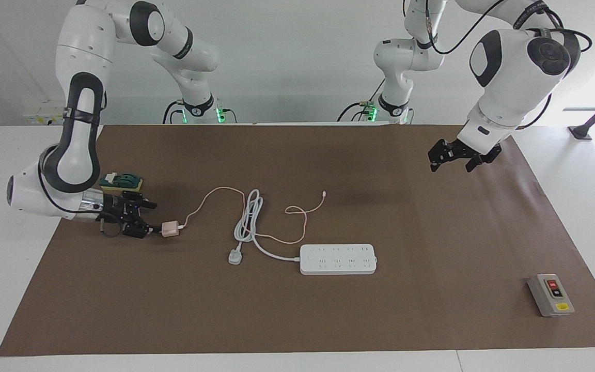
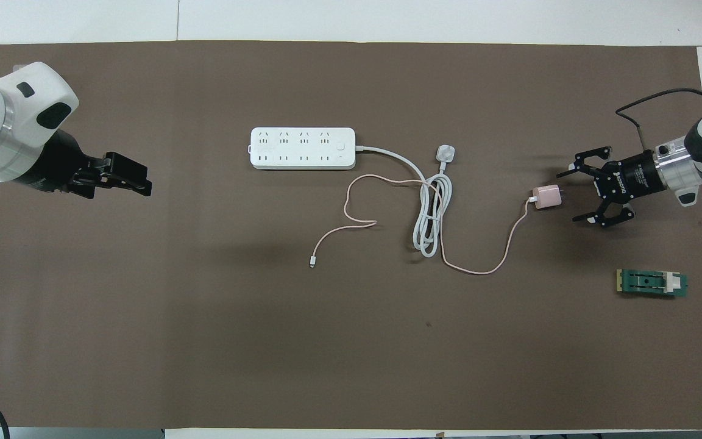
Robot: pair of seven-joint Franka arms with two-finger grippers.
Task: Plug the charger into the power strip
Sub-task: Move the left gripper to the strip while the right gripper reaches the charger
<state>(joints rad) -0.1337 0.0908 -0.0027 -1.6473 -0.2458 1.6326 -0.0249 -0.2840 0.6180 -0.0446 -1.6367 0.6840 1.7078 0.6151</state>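
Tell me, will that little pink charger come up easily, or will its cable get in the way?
The charger is a small cube, so it is probably light and stiff. Its thin pink cable lies in loose curves, so it is likely floppy and will trail. It crosses the white cord and may snag or tug there.

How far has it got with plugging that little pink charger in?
Nothing is plugged in yet: the charger lies on the mat, apart from the power strip. In hand: the right gripper, open, is low beside the charger, not holding it. The left gripper hangs open over bare mat. Left: grasp, carry, insert.
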